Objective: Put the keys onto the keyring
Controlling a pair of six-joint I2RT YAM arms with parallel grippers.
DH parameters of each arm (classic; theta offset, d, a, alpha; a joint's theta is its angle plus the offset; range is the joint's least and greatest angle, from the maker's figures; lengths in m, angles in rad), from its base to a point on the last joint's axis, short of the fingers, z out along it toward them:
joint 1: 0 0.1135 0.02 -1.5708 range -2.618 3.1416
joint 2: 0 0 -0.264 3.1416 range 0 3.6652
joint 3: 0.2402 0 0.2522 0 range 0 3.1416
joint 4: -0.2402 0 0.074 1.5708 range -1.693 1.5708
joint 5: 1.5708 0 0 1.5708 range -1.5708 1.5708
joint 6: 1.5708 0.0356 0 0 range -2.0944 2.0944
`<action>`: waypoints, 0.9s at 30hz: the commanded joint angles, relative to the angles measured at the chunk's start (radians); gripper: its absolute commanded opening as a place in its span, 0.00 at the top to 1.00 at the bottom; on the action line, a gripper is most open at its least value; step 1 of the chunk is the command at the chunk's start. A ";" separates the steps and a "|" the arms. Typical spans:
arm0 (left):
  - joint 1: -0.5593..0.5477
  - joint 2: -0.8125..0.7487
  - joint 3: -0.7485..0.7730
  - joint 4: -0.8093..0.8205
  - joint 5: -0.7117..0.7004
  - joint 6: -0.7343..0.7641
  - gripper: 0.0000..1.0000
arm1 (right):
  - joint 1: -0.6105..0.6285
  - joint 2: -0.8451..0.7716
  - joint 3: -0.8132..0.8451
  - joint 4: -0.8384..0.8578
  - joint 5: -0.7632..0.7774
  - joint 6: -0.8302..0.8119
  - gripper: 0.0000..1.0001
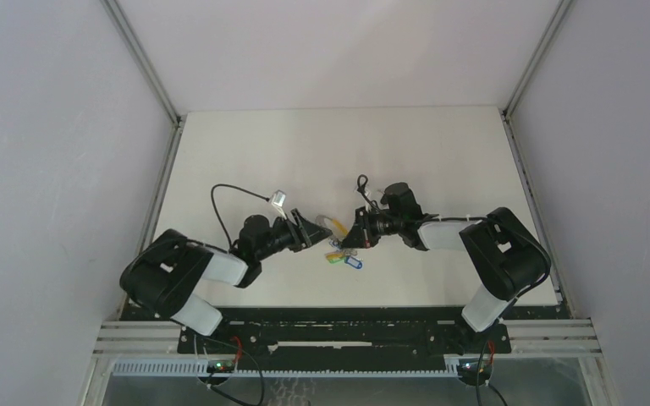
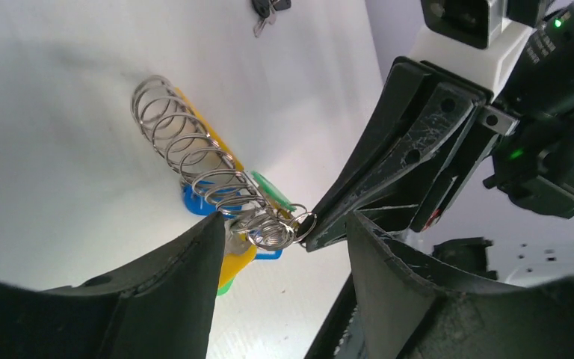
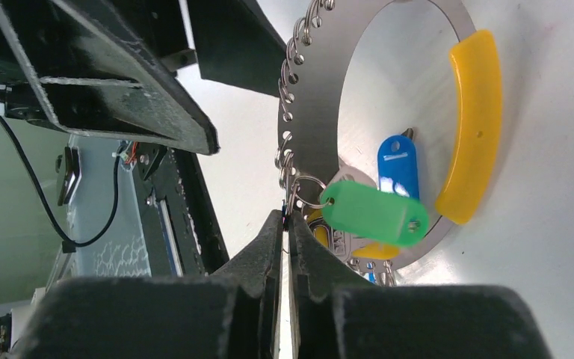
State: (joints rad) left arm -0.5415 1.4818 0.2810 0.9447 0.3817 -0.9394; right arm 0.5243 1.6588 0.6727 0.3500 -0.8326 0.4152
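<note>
Keys (image 1: 343, 254) with coloured plastic tags hang bunched above the white table (image 1: 245, 152), near its middle and between the two grippers. They rest against the keyring (image 3: 314, 112), a flat silvery loop edged with a row of small wire rings; seen from the left wrist, that row looks like a coil. A yellow curved strip (image 3: 478, 127) covers the far side of the loop. A blue tag (image 3: 397, 164) lies inside the loop, and a green tag (image 3: 374, 213) lies across its lower edge, carried on a small split ring (image 3: 310, 191). A black key (image 2: 269, 7) sits apart from the bunch, farther out on the table. The black gripper of the right arm (image 2: 538, 112), with a green light lit on it, fills the right of the left wrist view, and a thin black cable (image 1: 228, 193) arches over the left arm. The blue tag has a pale label window, but it is too small to read. The left gripper (image 2: 288, 228) has its fingers (image 2: 164, 292) spread wide on either side of the near end of the row of rings, gripping nothing. The right gripper (image 3: 285, 221) has its jaws pressed together, tips right at the green tag's split ring. The wire is pinched between them.
</note>
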 commanded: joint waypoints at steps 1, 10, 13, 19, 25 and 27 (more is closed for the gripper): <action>-0.004 0.144 0.034 0.323 0.052 -0.181 0.35 | -0.007 -0.031 -0.001 0.079 -0.023 0.026 1.00; 0.004 0.240 0.025 0.440 0.030 -0.242 0.36 | -0.002 -0.049 -0.005 0.078 -0.034 0.024 1.00; 0.015 0.238 0.033 0.402 0.014 -0.247 0.38 | 0.004 -0.047 -0.005 0.076 -0.033 0.020 1.00; 0.021 0.273 0.049 0.372 0.009 -0.267 0.47 | 0.015 -0.052 -0.004 0.063 -0.034 0.013 1.00; 0.021 0.277 0.062 0.362 0.014 -0.266 0.62 | 0.028 -0.062 -0.004 0.041 -0.022 -0.007 1.00; 0.021 0.274 0.068 0.353 0.014 -0.262 0.67 | 0.032 -0.064 -0.005 0.031 -0.018 -0.016 1.00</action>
State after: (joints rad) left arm -0.5247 1.7554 0.3004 1.2789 0.3973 -1.2030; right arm 0.5442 1.6390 0.6659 0.3656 -0.8402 0.4229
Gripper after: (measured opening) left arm 0.364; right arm 0.007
